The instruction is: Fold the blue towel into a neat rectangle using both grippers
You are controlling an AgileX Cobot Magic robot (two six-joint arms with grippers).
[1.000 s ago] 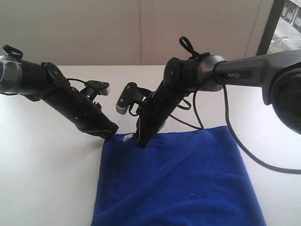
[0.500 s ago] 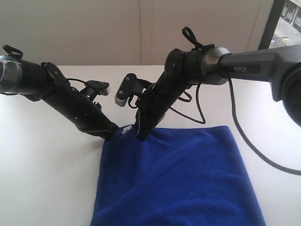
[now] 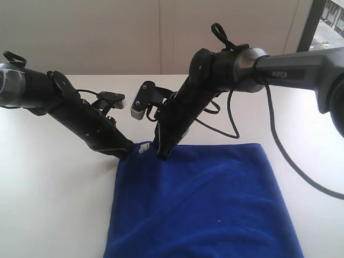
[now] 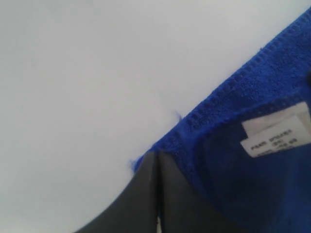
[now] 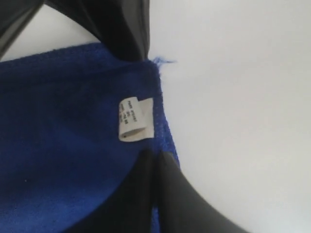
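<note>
Blue towel lies spread on the white table. Its far hem runs past the white tag, and the rest of the cloth reaches from the tag toward the camera, past the picture's lower edge.

Against a second ago, that hem sits farther up the table, and the slanting ridge that ran from the tag across the cloth is mostly flattened. The right gripper, just beside the tag on the side toward the hem's middle, appears to have done the pulling: its arm stands higher and more drawn back than before. The left gripper, just beside the tag at the cloth's corner, is where it was.

Both pairs of fingers are clenched. The right wrist view shows the right pair pinched over the stitched hem next to the tag, with blue showing between them. The left wrist view shows the left pair pressed together with their tips on the corner, apparently nipping it.

I judge the shift to be a straightening tug rather than a fold, one that squares the far hem. Both grips crowd the tag, so the hem's end well away from it has no hold and may lag or sag when the cloth is lifted. How many layers lie under the top one cannot be told.
</note>
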